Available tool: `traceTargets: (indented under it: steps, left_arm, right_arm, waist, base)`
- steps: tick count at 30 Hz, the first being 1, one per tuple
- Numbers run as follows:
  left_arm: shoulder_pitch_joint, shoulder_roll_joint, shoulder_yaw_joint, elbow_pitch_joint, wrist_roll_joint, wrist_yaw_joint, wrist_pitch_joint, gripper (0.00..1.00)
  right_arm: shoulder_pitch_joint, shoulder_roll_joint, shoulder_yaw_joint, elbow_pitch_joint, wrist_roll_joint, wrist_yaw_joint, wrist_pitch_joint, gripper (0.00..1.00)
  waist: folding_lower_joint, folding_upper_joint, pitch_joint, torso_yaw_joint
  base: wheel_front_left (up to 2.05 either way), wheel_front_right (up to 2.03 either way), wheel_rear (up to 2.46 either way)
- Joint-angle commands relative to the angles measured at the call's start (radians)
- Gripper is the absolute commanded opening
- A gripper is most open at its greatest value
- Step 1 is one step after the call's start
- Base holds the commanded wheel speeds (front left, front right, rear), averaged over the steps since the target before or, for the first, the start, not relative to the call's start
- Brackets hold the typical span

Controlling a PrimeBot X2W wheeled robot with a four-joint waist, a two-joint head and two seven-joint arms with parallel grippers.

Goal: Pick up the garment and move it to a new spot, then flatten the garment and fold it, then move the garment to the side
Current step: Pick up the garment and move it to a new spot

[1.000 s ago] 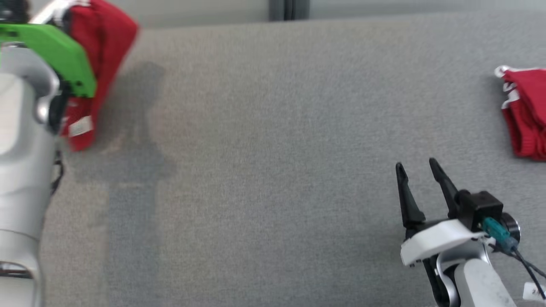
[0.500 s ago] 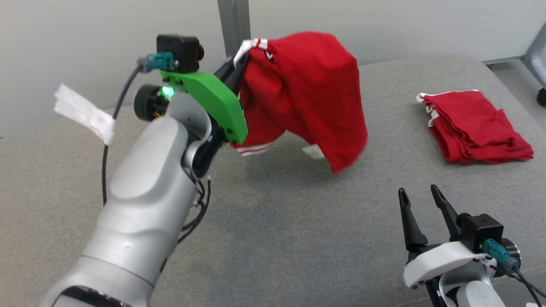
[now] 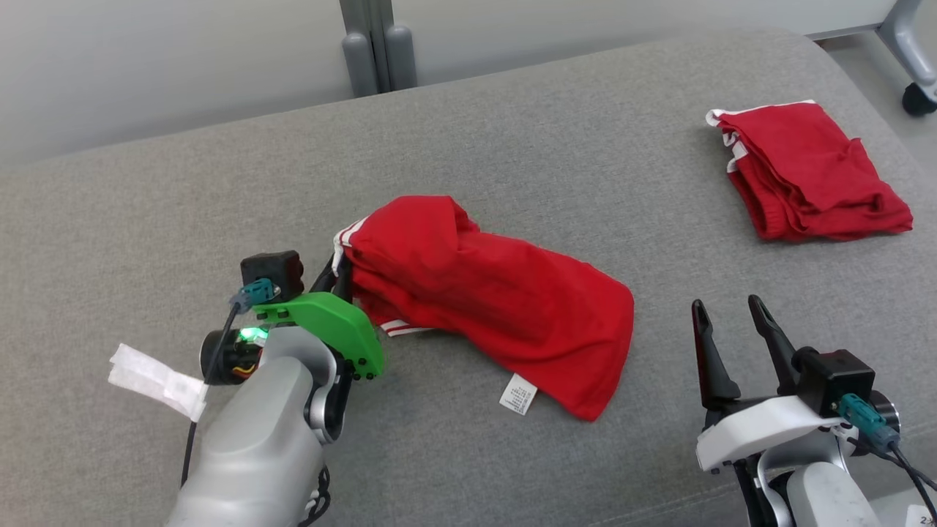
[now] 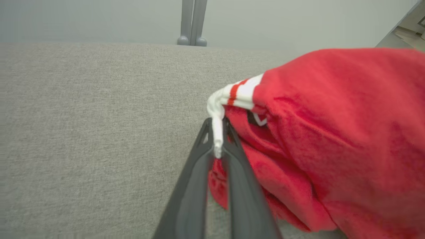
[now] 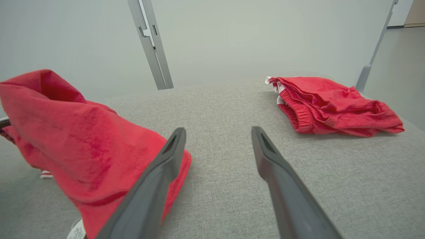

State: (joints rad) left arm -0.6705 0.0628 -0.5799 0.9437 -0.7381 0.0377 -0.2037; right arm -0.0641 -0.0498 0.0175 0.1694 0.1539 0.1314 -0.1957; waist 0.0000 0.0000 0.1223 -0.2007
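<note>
The left gripper (image 3: 337,277) is closed on the white striped hem of the red garment (image 3: 498,307). In the left wrist view its two fingers (image 4: 199,172) pinch the hem between them. The garment lies crumpled on the grey cushion (image 3: 183,197), about the middle and toward the front edge, with the held end a little raised. A white label (image 3: 517,395) sticks out at its front side. The right gripper (image 3: 725,311) is over the front right part, jaws wide open and empty, near the garment's right end. A second garment (image 3: 805,172), red and folded, lies near the far right corner, well apart.
</note>
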Motion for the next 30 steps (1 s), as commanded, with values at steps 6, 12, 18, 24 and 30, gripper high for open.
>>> traceTargets:
  steps: [6,12,18,24,30]
  left_arm:
    - [-0.013,-0.002,0.006,0.033,-0.002,-0.014,-0.041,1.0]
    - [-0.001,-0.009,-0.017,0.0,0.009,-0.033,-0.057,1.0]
    - [0.052,-0.007,-0.013,-0.065,0.047,-0.024,-0.062,1.0]
    - [0.163,0.011,0.03,-0.189,0.095,-0.006,-0.06,1.0]
    - [0.318,0.026,0.075,-0.32,0.14,0.023,-0.06,1.0]
  right_arm:
    - [-0.023,-0.002,0.012,0.016,-0.009,-0.001,-0.007,1.0]
    - [-0.01,-0.002,0.013,0.028,-0.019,-0.001,-0.005,1.0]
    - [0.031,-0.002,-0.006,0.028,-0.028,-0.001,0.006,1.0]
    - [0.073,-0.002,-0.027,0.016,-0.026,-0.002,-0.001,1.0]
    - [0.117,-0.002,-0.026,0.014,-0.024,-0.002,-0.01,1.0]
  waist:
    - [0.0,0.0,0.009,0.06]
    - [0.0,0.0,-0.045,0.102]
    - [0.0,0.0,-0.133,0.159]
    - [0.0,0.0,-0.184,0.216]
    - [0.0,0.0,-0.216,0.259]
  base:
    - [0.0,0.0,0.0]
    - [0.0,0.0,0.0]
    - [0.0,0.0,0.0]
    - [0.0,0.0,0.0]
    - [0.0,0.0,0.0]
